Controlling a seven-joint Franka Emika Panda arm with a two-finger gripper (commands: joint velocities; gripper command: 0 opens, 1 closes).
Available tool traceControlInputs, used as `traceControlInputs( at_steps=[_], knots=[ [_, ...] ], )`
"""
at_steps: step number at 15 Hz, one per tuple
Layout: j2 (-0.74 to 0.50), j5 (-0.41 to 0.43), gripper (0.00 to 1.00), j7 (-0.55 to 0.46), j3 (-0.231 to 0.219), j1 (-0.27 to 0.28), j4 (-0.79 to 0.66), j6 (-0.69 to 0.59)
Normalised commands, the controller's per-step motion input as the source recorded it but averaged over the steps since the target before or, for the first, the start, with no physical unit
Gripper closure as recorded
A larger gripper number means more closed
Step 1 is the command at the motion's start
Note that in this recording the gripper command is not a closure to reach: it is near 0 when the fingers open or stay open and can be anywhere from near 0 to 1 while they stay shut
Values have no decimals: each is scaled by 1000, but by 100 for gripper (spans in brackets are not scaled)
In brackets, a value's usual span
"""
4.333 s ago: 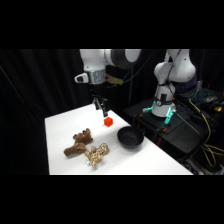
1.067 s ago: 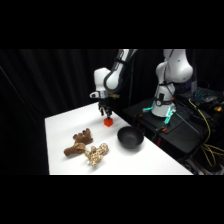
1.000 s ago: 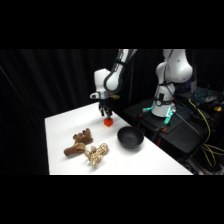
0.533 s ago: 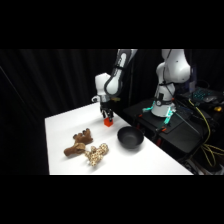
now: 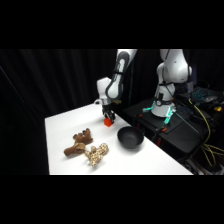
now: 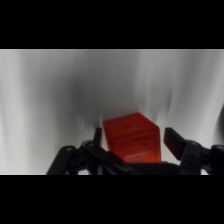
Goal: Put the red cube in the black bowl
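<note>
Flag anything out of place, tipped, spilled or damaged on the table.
Nothing stands out. The black bowl sits upright, two plush toys lie beside it, and the red cube rests on the table between the fingers of the gripper.

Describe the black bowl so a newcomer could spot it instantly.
On the white table, look toward the edge nearest the arm's base. The black bowl sits there, right of two plush toys and in front of the red cube. It is the only round, dark, hollow thing.

White jointed arm (image 5: 120,75) w/ rounded segments, prob. dark joint bands; black gripper linkage (image 6: 135,160).
</note>
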Motion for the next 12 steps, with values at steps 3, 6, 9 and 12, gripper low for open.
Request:
traceControlInputs(
  at_steps=[3, 6, 9, 12],
  knots=[
    [-97, -80, 100, -31, 80, -90, -85, 146],
    [-185, -148, 100, 91, 30, 5, -113, 114],
    [-353, -287, 100, 336, -106, 163, -197, 51],
    [-588, -380, 100, 551, -203, 271, -241, -149]
  ],
)
